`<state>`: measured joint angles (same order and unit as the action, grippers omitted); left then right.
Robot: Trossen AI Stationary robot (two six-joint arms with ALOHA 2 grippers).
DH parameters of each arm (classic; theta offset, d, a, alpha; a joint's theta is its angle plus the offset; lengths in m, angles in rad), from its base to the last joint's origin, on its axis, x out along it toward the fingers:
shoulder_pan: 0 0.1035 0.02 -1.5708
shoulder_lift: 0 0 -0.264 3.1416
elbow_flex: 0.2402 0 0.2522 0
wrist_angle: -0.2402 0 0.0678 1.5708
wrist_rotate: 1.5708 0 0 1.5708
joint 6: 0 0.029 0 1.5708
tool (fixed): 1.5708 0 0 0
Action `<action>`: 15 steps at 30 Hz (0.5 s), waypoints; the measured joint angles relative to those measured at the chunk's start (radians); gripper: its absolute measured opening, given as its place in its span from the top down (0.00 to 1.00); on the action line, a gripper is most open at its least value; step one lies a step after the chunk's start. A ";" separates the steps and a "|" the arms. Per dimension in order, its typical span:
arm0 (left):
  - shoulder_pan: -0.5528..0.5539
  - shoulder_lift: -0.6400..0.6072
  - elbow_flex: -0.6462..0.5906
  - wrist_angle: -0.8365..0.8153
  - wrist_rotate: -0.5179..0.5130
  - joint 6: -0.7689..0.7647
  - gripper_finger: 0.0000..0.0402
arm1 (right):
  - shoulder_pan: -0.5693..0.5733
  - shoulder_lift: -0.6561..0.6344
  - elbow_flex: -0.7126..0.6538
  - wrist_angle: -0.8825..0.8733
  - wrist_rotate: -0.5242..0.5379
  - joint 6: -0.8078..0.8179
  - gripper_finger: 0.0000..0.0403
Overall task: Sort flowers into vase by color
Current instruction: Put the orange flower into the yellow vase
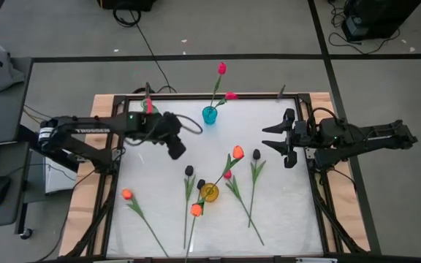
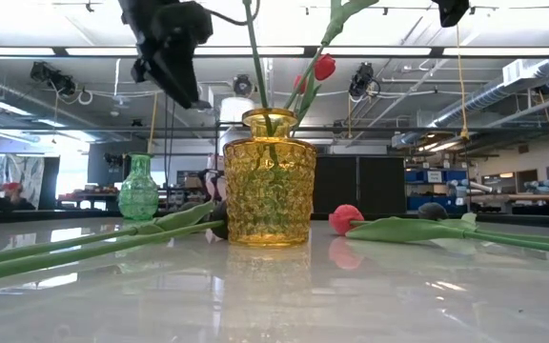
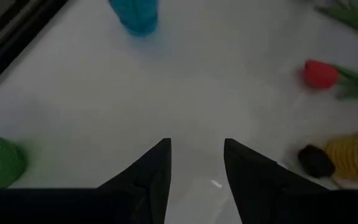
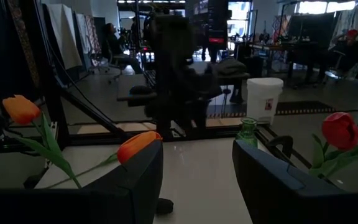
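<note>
I have the white table in front of me with both arms over it. The left arm reaches in from the left side, its gripper held above the bare middle of the table, pointing down, fingers spread apart and holding nothing. The right arm comes in from the right edge, stretched level, its gripper aimed left across the table, fingers parted and empty. I count three vases: a yellow vase near the middle front, a blue vase at the far side, and a green vase on the far left, partly hidden by the left arm in the high view. I count about nine flowers. Two pink-red flowers stand in the blue vase. One orange flower rises out of the yellow vase. Loose on the table lie an orange flower at the near left, another orange one just in front of the yellow vase, a pink-red one to the right of that vase, and three black flowers: one left of the yellow vase, one touching it, one to its right.
</note>
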<state>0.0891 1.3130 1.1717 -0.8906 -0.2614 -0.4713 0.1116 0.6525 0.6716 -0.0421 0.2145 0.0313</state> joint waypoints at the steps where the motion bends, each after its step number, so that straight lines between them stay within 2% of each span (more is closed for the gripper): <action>1: -0.021 0.000 0.000 -0.014 -0.015 -0.001 0.62 | 0.000 0.000 0.000 0.002 0.000 0.000 0.50; 6: -0.103 -0.002 0.000 -0.085 -0.041 -0.100 0.62 | 0.000 0.000 0.000 0.004 0.000 0.000 0.50; 15: -0.256 -0.021 0.000 -0.241 -0.134 -0.440 0.62 | 0.000 0.000 0.000 0.004 0.000 0.000 0.50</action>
<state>-0.1668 1.2922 1.1713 -1.1313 -0.3959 -0.9115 0.1116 0.6525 0.6716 -0.0382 0.2144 0.0314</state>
